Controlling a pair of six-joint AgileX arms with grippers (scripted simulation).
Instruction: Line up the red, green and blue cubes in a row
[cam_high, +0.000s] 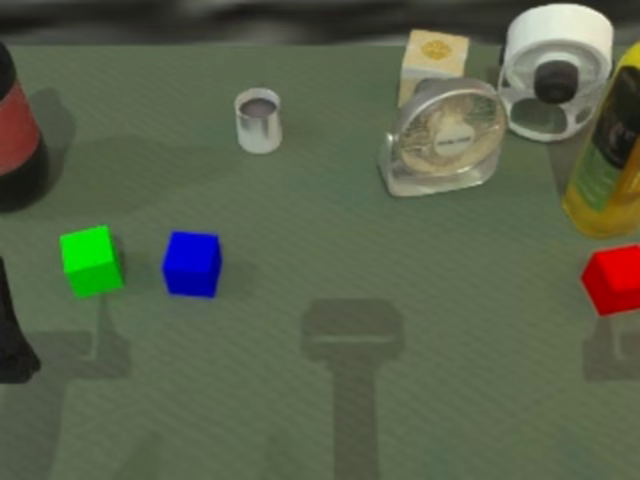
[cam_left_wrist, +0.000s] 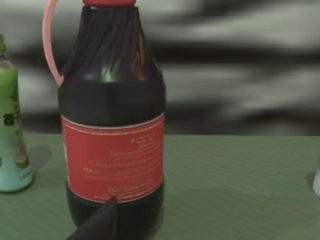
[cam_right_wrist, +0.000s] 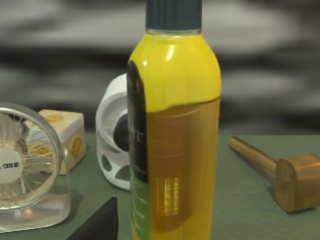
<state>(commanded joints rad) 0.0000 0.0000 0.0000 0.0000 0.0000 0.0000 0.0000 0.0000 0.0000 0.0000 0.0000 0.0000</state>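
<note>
On the left of the table, the green cube (cam_high: 92, 260) and the blue cube (cam_high: 192, 263) sit side by side with a small gap between them. Alone at the far right edge lies the red cube (cam_high: 612, 278), just in front of the yellow bottle. No cube appears in either wrist view. My left arm (cam_high: 12, 345) is parked at the left edge; one dark finger (cam_left_wrist: 102, 222) shows, facing the dark bottle, with nothing held. My right arm is out of the top view; its one visible finger (cam_right_wrist: 100, 222) faces the yellow bottle, also holding nothing.
A dark red-labelled bottle (cam_high: 15, 125) stands back left, with a pale green bottle (cam_left_wrist: 12, 130) beside it. Along the back are a steel cup (cam_high: 258, 120), a clear fan (cam_high: 445, 140), a cream box (cam_high: 433, 60) and a white reel (cam_high: 555, 70). A yellow oil bottle (cam_high: 605, 160) and a wooden mallet (cam_right_wrist: 280, 170) are at the right.
</note>
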